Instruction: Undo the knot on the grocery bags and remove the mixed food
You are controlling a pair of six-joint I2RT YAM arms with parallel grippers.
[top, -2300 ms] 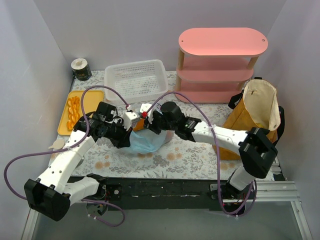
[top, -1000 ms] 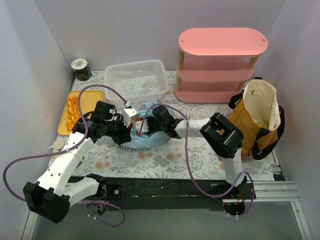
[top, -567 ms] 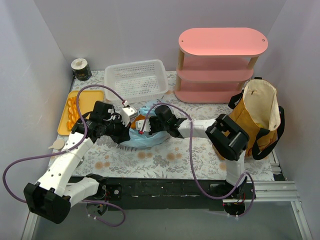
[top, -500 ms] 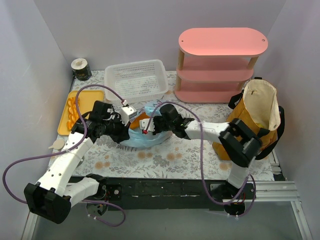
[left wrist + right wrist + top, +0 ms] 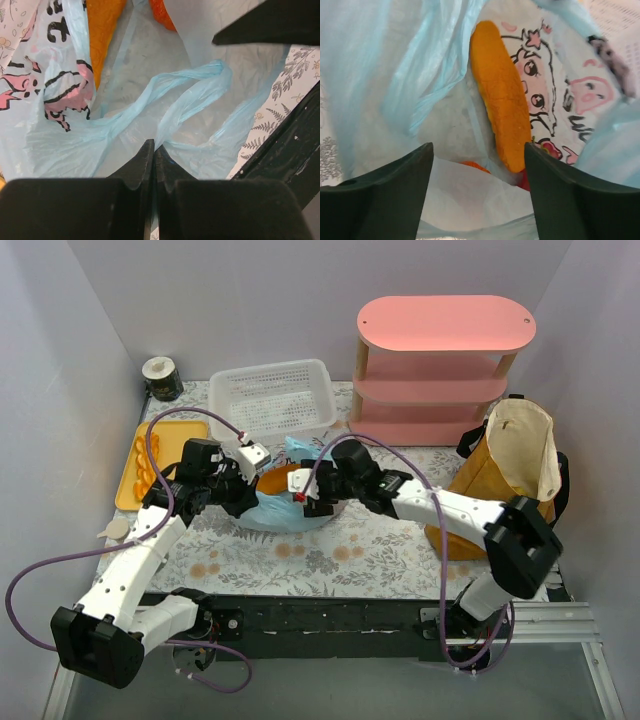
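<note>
The pale blue plastic bag lies mid-table with its mouth spread. My left gripper is shut on a twisted strand of the bag's plastic, pinched at the fingertips. My right gripper stands open over the bag's mouth, holding nothing. Inside the bag lie an orange-tan pastry piece and a bit of orange fruit under white plastic. The mustard-brown tote stands upright at the right, its cream lining showing.
A yellow tray with pastry slices sits at the left. A white mesh basket is behind the bag, a pink three-tier shelf at back right, and a dark cup with white rim in the back left corner.
My right gripper, shut half a second ago, has opened and drawn back to the right. The bag's mouth has spread wider. The left gripper keeps its hold and has shifted slightly toward the back.
</note>
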